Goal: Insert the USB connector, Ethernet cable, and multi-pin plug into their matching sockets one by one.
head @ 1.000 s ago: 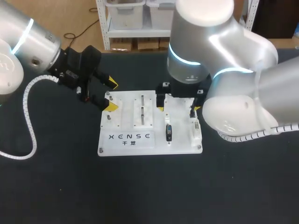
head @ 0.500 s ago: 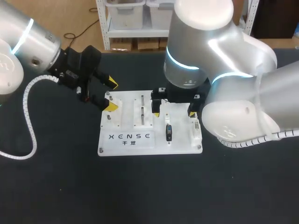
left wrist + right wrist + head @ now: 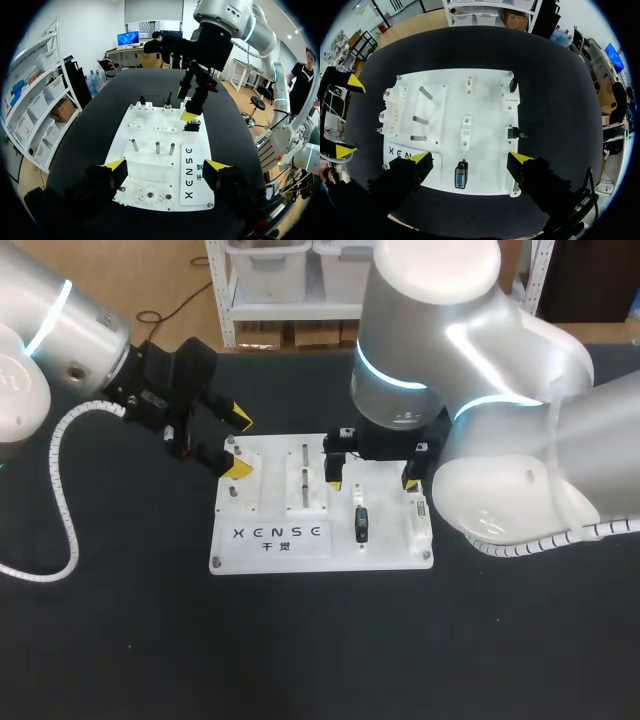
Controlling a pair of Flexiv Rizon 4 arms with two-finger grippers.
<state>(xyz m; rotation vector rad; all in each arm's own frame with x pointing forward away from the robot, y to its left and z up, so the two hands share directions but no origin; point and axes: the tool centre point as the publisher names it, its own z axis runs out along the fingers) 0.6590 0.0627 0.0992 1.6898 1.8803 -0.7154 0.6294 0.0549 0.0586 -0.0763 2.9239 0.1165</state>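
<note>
Flat white plastic board [image 3: 270, 532] lying on matte black table [image 3: 100, 640]; boxy dark plug [image 3: 461, 177] sitting below right gripper [image 3: 470, 158]; it and left gripper [image 3: 166, 165] gaping wide, gripping nothing.

1. A black table [image 3: 120, 640] with a dark, matte top spans the head view.
2. One white board [image 3: 270, 545] lies flat on the table, near its middle and slightly toward 12 o'clock.
3. The board's long edges run from 9 to 3 o'clock, and black tabletop shows on every side of it.
</note>
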